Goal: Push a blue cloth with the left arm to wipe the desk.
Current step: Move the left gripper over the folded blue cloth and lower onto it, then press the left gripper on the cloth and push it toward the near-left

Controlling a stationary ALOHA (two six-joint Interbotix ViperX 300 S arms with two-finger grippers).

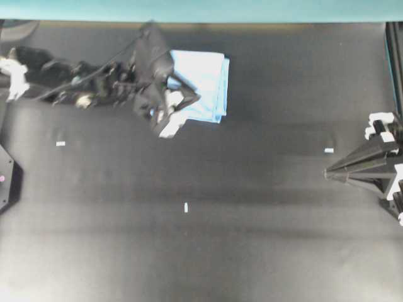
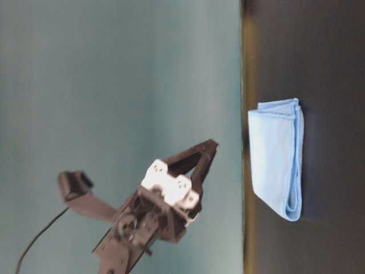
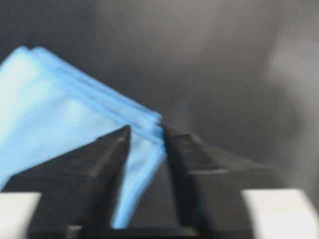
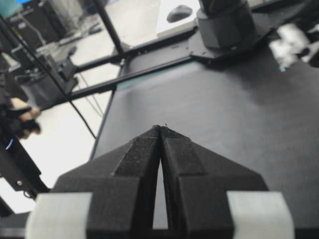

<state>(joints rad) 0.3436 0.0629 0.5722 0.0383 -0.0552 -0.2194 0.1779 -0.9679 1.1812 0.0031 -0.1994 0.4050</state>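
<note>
The blue cloth (image 1: 206,78) lies folded on the black desk (image 1: 252,220) near its far edge, and also shows in the table-level view (image 2: 276,160). My left gripper (image 1: 182,99), black with white patches, is over the cloth's left edge. In the left wrist view the jaws stand a narrow gap apart (image 3: 146,130), and the cloth's layered corner (image 3: 75,114) shows between the fingertips. I cannot tell if they touch it. My right gripper (image 1: 327,173) rests at the right edge, shut and empty (image 4: 160,127).
A teal border strip (image 1: 201,9) runs along the desk's far edge. Small white tape marks sit at the left (image 1: 60,143), centre (image 1: 186,207) and right (image 1: 329,150). A black mount (image 1: 6,176) stands at the left edge.
</note>
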